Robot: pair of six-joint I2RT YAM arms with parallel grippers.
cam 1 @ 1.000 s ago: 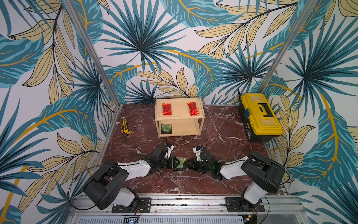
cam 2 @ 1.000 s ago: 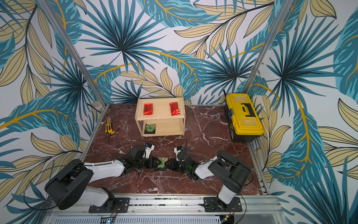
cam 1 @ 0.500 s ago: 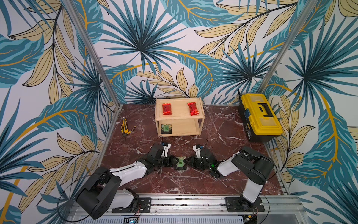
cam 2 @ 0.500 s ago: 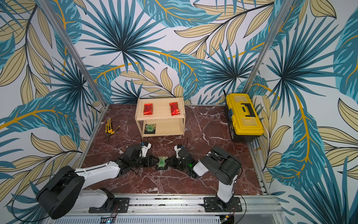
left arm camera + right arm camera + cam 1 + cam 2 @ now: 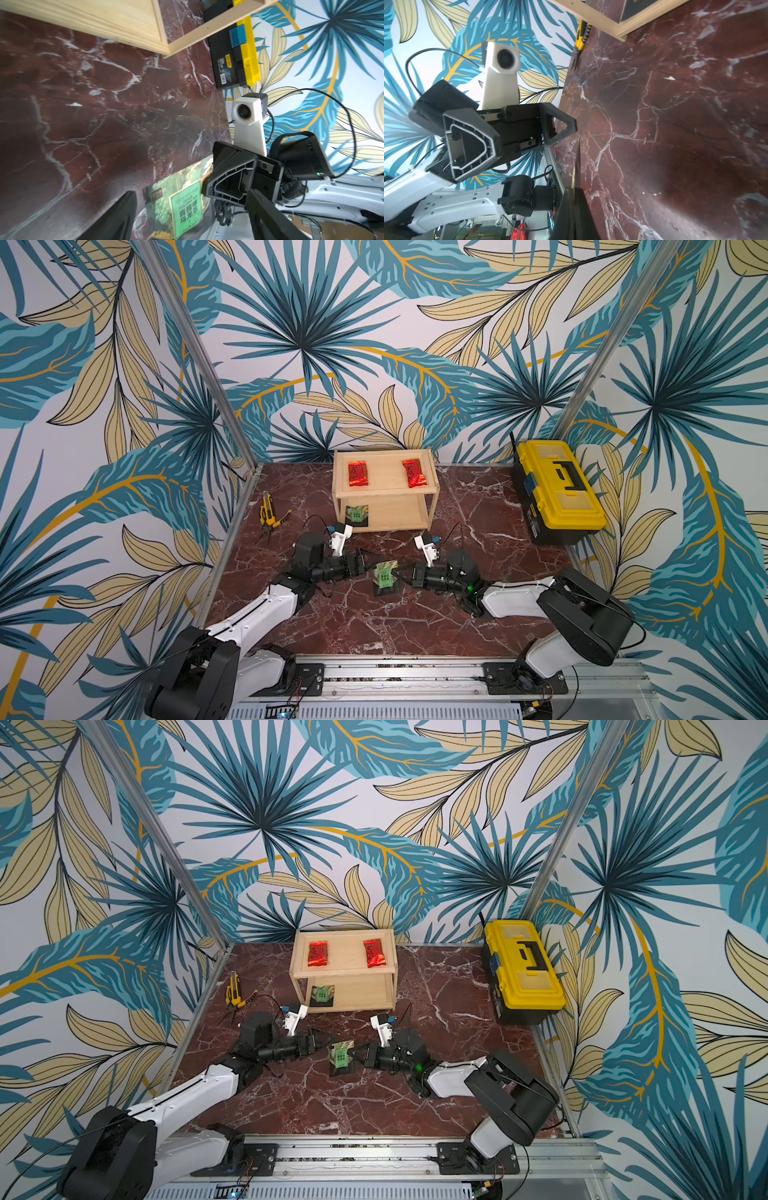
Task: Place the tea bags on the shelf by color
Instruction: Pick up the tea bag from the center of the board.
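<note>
Left wrist view shows wide-spread, empty jaws: the left gripper point(image 5: 362, 563) stands clear of the held green tea bag point(image 5: 182, 207). That packet stands on edge low over the table point(image 5: 353, 626), in front of the shelf point(image 5: 386, 493), pinched at one side by the tightly clamped right gripper point(image 5: 405, 573). Whether its lower edge touches the marble cannot be told. On the shelf, the left red tea bag point(image 5: 357, 473) and the right red tea bag point(image 5: 414, 473) lie well apart on the upper tier, and the shelved green tea bag point(image 5: 356, 514) sits at the lower tier's left end. Three of four look sorted; the held one has yet to join its green mate below.
</note>
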